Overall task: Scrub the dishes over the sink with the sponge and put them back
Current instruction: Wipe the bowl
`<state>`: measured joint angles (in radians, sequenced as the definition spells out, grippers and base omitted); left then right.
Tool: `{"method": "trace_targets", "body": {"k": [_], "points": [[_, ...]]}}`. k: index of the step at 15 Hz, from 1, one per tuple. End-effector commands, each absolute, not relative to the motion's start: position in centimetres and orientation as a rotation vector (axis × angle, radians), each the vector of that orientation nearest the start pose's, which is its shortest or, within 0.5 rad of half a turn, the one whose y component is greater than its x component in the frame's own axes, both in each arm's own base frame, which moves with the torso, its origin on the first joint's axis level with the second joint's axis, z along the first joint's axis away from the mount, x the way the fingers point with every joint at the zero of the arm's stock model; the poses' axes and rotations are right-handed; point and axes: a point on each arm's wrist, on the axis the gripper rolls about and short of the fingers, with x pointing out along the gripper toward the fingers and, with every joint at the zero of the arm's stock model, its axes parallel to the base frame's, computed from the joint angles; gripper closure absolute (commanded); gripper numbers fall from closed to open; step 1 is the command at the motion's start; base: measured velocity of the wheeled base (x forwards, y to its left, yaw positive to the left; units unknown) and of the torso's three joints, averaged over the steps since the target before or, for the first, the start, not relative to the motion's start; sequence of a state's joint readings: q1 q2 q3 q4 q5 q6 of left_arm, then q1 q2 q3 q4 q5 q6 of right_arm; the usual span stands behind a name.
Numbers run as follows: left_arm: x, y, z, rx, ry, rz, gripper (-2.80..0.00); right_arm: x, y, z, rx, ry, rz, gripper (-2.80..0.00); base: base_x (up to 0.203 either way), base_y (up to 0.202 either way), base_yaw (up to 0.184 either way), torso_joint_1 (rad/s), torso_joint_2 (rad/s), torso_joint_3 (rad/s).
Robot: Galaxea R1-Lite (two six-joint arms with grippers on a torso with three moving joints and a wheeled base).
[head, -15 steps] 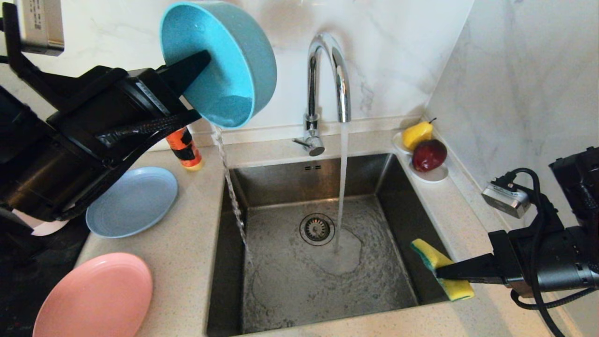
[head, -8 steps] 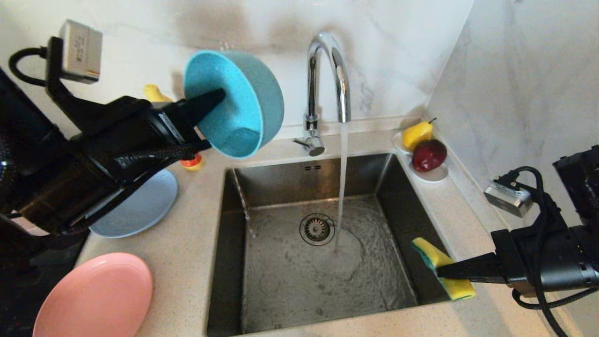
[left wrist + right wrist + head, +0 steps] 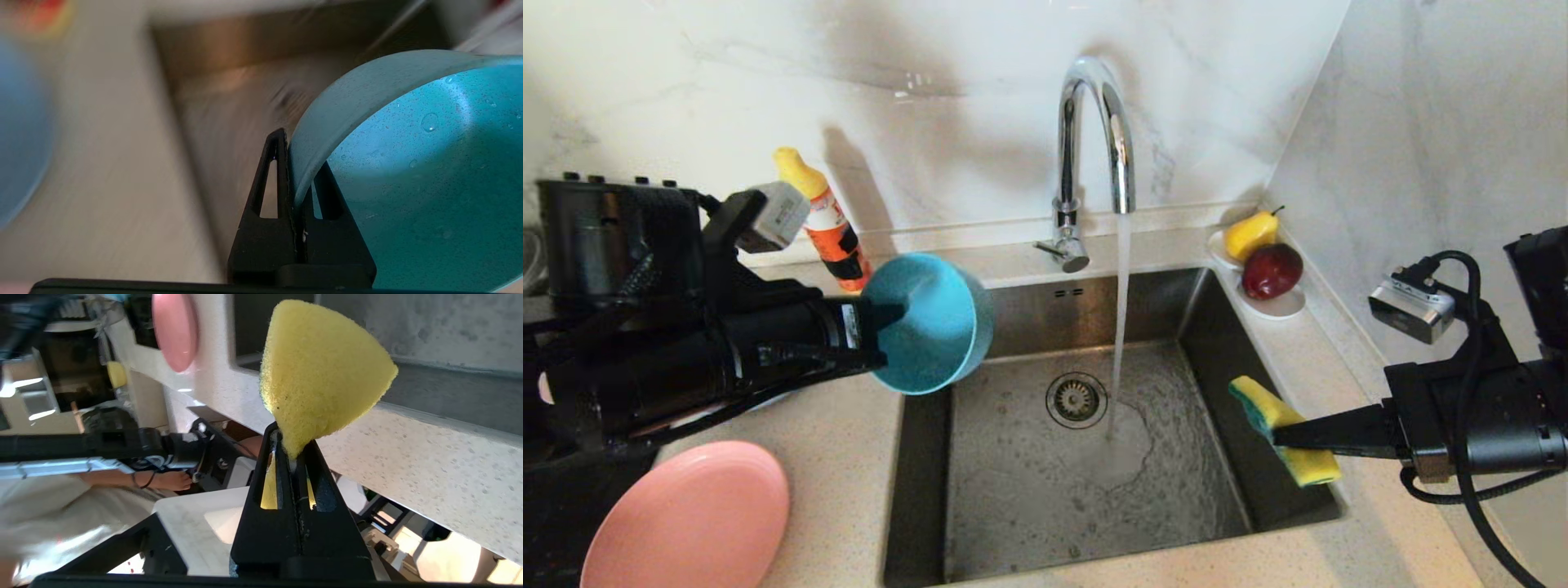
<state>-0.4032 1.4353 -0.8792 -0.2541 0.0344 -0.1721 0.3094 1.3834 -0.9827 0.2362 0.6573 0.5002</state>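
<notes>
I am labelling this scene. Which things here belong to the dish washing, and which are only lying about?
Job:
- teal bowl, clamped by left pincer
- sponge, clamped by right pincer
- sink
- pink plate

Lying about:
- orange bottle
- pear and apple on white dish

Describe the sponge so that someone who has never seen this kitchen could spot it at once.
Start at the steel sink under the running faucet and go to its right-hand wall. There the right tool is shut on the sponge, holding it just above the basin's edge. It is yellow foam with a green scouring face, unlike the smooth yellow pear on the dish behind.
</notes>
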Motion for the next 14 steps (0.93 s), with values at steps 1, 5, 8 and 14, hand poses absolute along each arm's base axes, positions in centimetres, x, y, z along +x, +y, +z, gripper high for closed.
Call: {"method": "trace_targets", "body": {"k": [1, 5, 8, 14], "points": [[21.9, -9.6, 23.1, -0.074, 0.427, -0.304, 0.00, 19.9, 8.1, 24.1, 0.560, 0.875, 0.786, 0.00, 0.000, 0.000, 0.000, 0.000, 0.00, 0.000], [21.3, -13.0, 21.6, -0.038, 0.466, -0.256, 0.00, 20.4, 11.1, 24.3, 0.519, 0.928, 0.892, 0.00, 0.000, 0.000, 0.000, 0.000, 0.00, 0.000], [21.4, -15.1, 20.8, -0.019, 0.458, -0.241, 0.00, 20.9, 12.5, 25.4, 0.501, 0.929, 0.933, 0.00, 0.000, 0.000, 0.000, 0.000, 0.00, 0.000], [21.5, -19.0, 19.2, -0.006, 0.331, -0.148, 0.00, 22.8, 16.8, 25.3, 0.443, 1.038, 0.956, 0.00, 0.000, 0.000, 0.000, 0.000, 0.00, 0.000]]}}
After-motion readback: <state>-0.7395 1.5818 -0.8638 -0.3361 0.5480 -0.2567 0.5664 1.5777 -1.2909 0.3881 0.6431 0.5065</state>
